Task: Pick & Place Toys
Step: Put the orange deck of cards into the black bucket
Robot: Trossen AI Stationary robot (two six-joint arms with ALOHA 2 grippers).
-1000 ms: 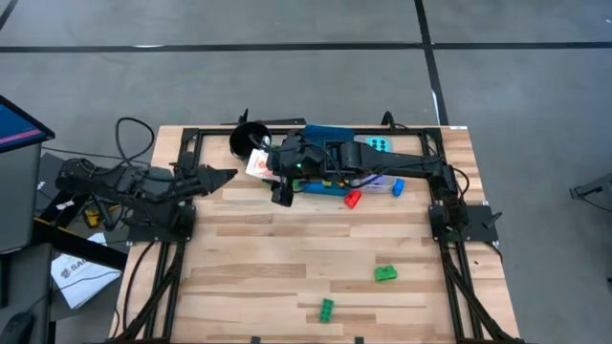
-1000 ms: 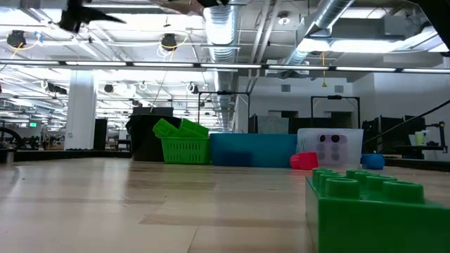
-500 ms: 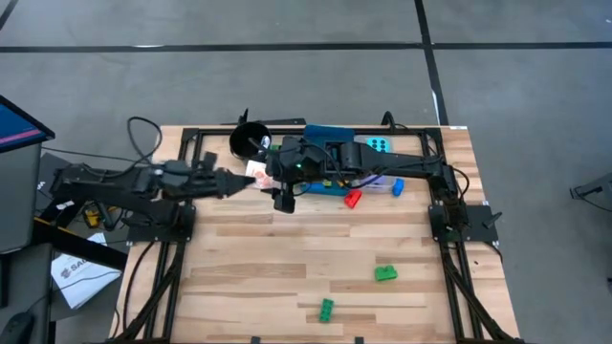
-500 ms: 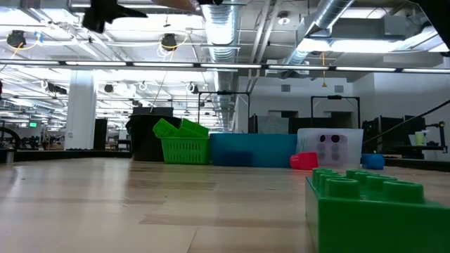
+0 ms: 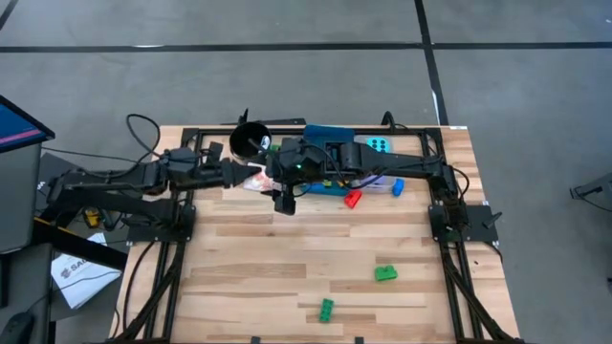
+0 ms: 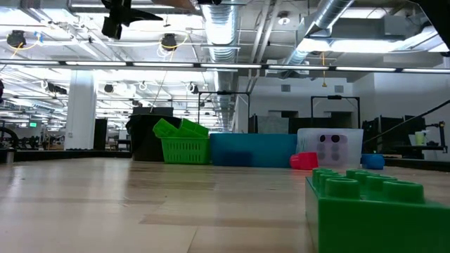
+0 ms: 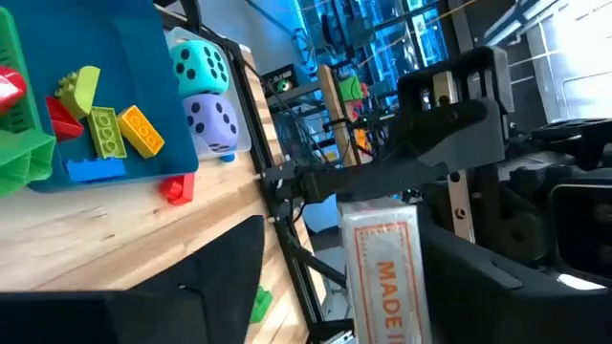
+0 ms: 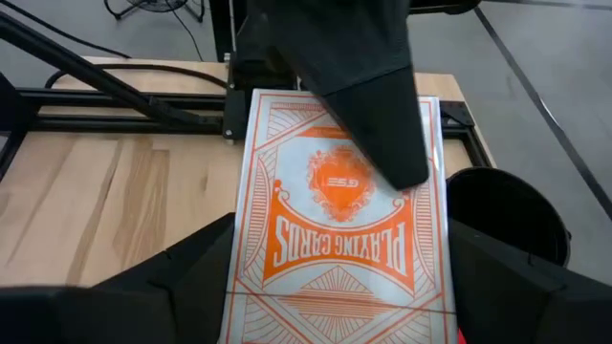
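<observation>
since earlier, left gripper (image 5: 247, 177) has reached card pack (image 8: 339, 225) held in right gripper (image 5: 258, 178).

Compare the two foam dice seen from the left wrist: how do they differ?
The cyan die has dark pips, while the purple die has darker purple pips. In this view the cyan die sits beside the blue tray, and the purple die by the tray's corner. They look alike in size and touch each other.

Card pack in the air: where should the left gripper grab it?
Probably the free end of the card pack, pinching its two flat faces and coming from the left arm's side. The right gripper clamps the narrow edges at the other end, so only this end sticks out.
</observation>
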